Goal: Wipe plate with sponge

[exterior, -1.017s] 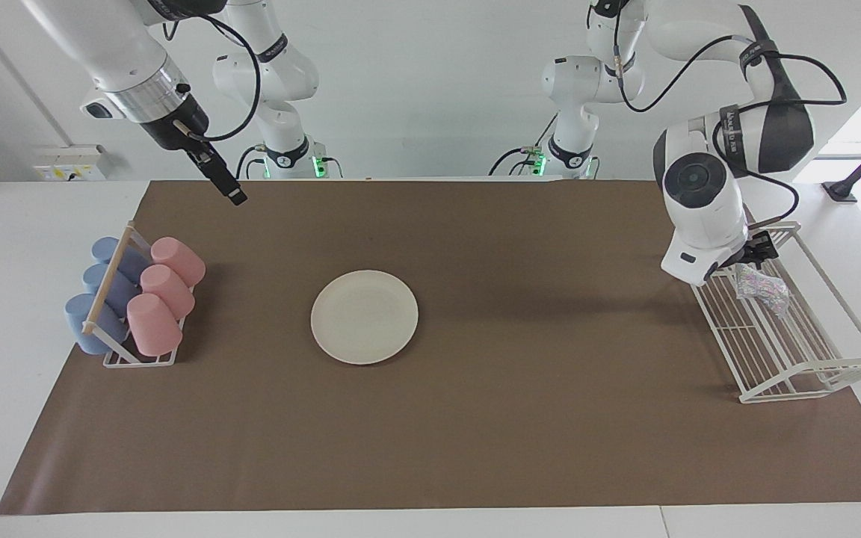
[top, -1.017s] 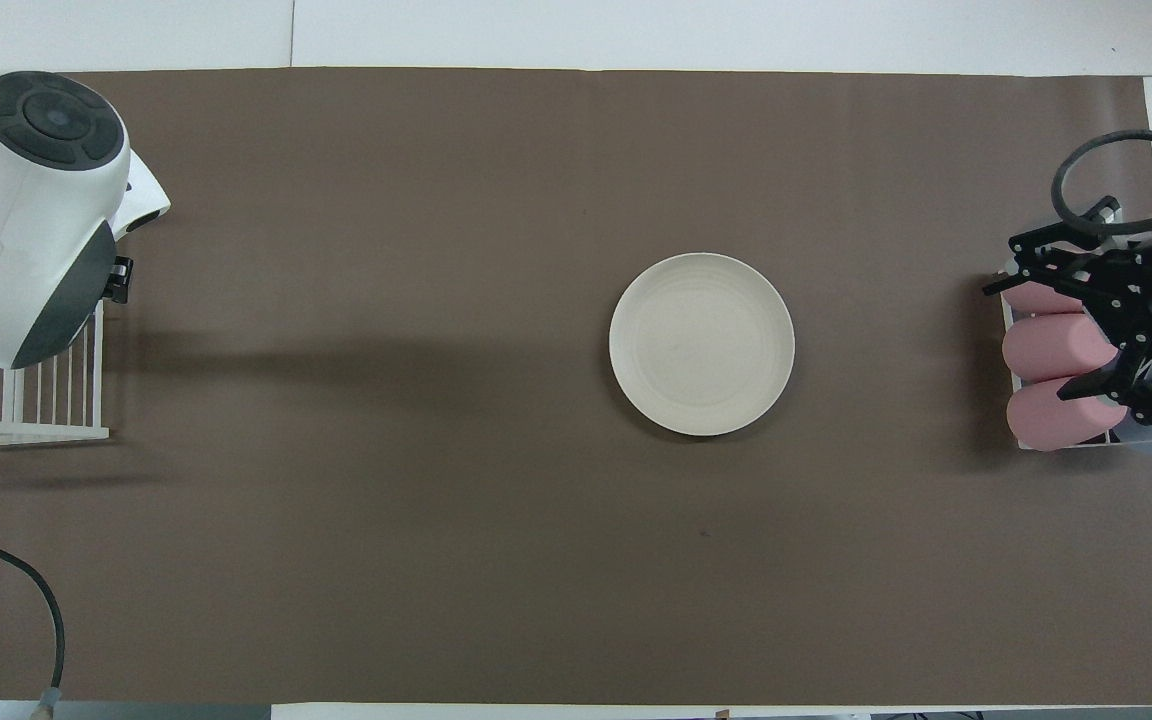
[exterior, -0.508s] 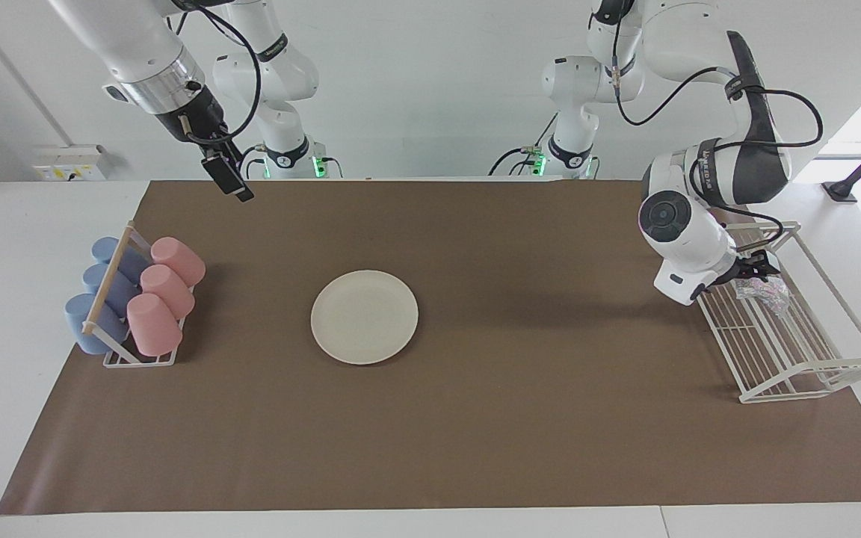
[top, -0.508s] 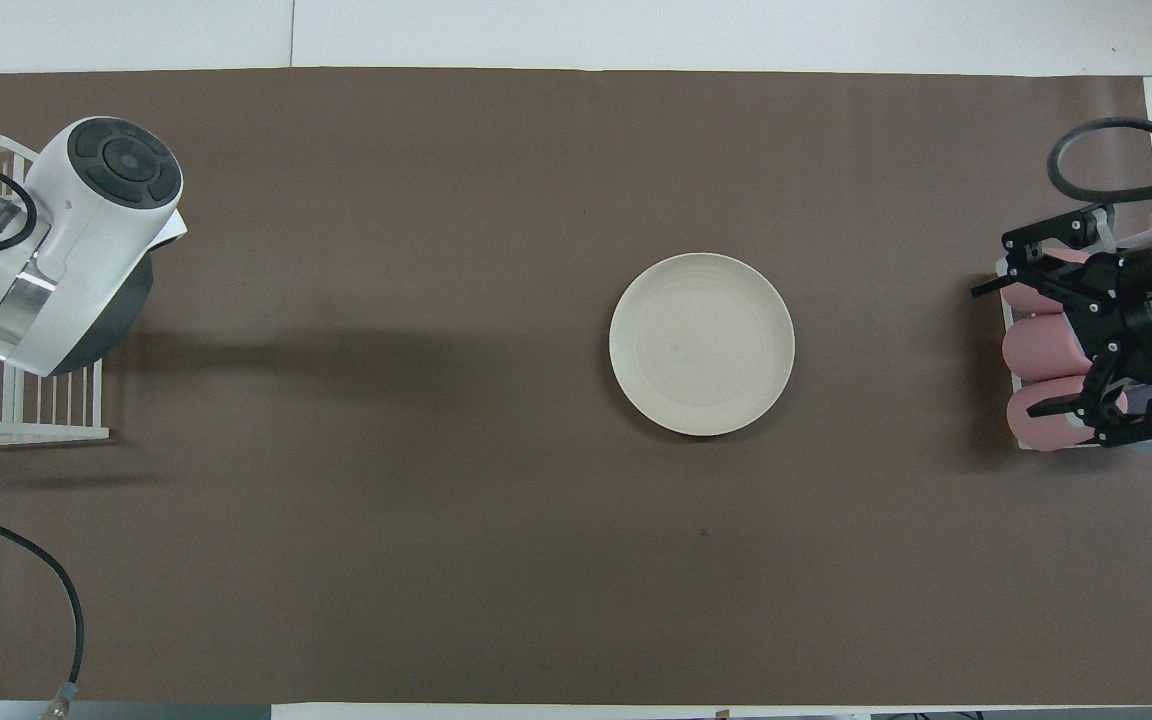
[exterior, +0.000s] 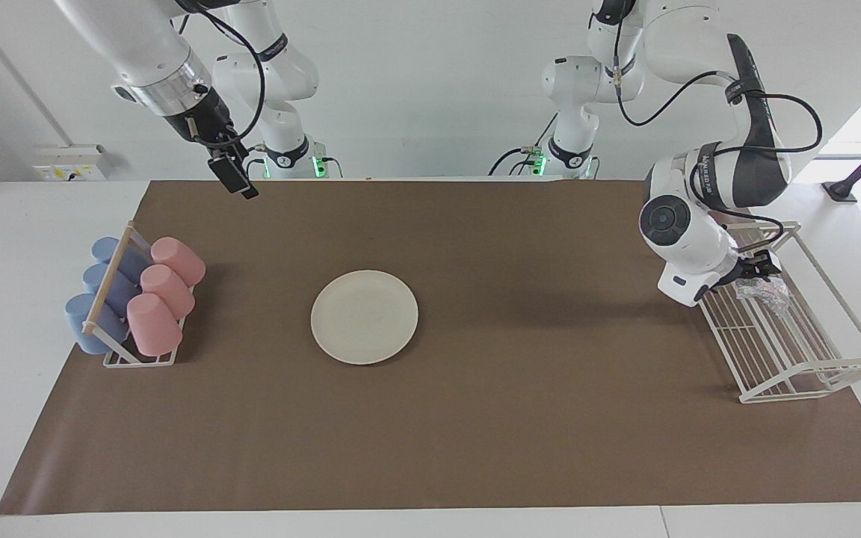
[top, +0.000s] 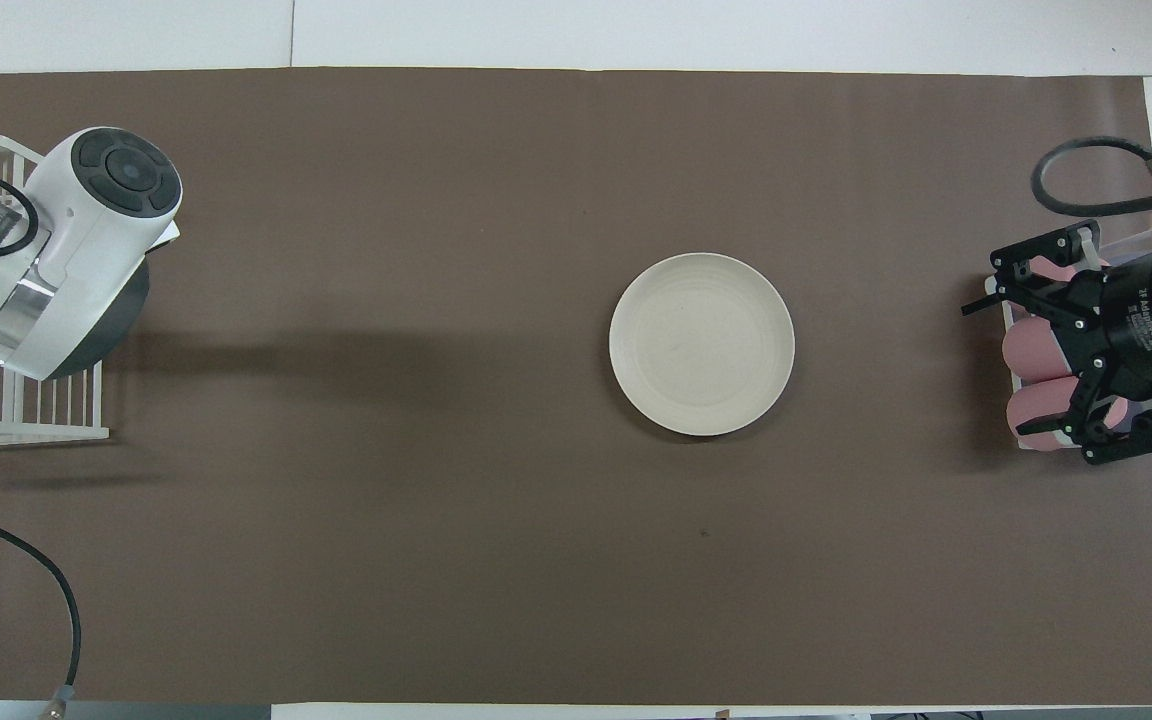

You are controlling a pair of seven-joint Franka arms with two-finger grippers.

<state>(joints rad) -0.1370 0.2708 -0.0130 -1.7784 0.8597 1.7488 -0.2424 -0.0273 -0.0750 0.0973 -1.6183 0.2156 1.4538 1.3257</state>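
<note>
The cream-white plate (exterior: 364,317) lies flat in the middle of the brown mat and also shows in the overhead view (top: 701,343). The speckled silvery sponge (exterior: 773,292) lies in the white wire rack (exterior: 789,351) at the left arm's end of the table. My left gripper (exterior: 758,270) is down in that rack right at the sponge, with its fingers mostly hidden by the wrist. In the overhead view the left wrist (top: 86,240) covers both. My right gripper (exterior: 235,178) hangs open and empty in the air, over the cup rack in the overhead view (top: 1008,365).
A rack (exterior: 113,299) (exterior: 102,291) with pink cups (exterior: 167,288) and blue cups lying on their sides stands at the right arm's end of the table. The brown mat (exterior: 520,418) covers most of the table.
The left arm's wrist has turned and come lower, bringing its gripper down to the sponge in the wire rack. The right gripper has shifted slightly above the cup rack. The plate has not moved.
</note>
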